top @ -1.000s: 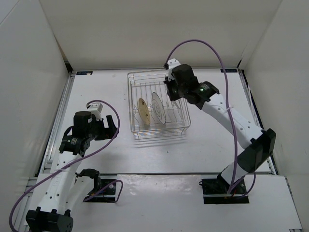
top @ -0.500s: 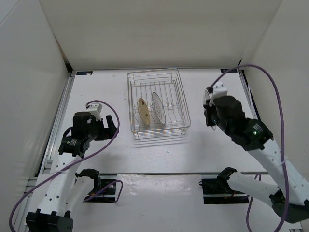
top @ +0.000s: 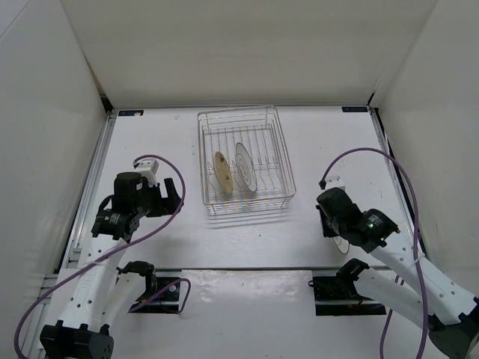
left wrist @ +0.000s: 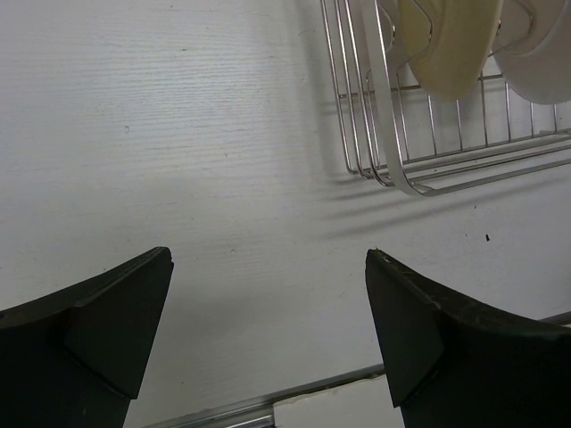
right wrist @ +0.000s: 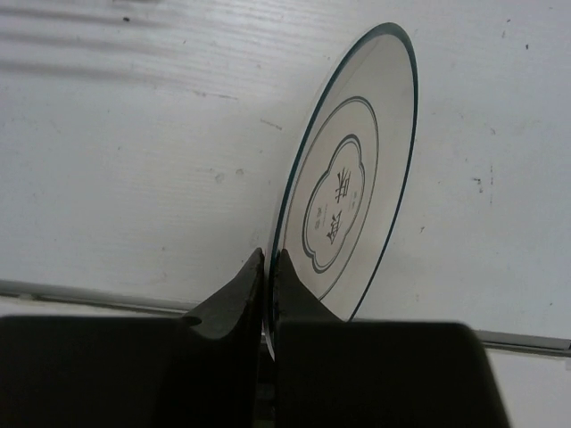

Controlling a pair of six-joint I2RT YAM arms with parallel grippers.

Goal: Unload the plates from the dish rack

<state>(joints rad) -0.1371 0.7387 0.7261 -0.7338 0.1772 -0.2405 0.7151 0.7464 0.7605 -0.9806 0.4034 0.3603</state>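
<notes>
The dish rack (top: 247, 200), a silver wire basket, stands at the table's middle back. A tan plate (top: 221, 173) and a white ringed plate (top: 246, 166) stand upright in it. My right gripper (top: 334, 226) is low over the table's front right. It is shut on the rim of another white plate with dark rings (right wrist: 352, 187), held on edge with its far rim at the table; the jaws (right wrist: 268, 267) pinch its near edge. My left gripper (top: 174, 196) is open and empty, left of the rack. Its wrist view shows the rack corner (left wrist: 393, 169) and tan plate (left wrist: 451, 45) ahead.
White walls enclose the table on three sides. A metal strip (right wrist: 107, 294) runs along the table's front edge just by the held plate. The arm bases (top: 340, 288) sit at the near edge.
My right arm has swung from the rack's right side to the front right of the table and come down low, carrying the ringed plate. The left arm has not moved.
</notes>
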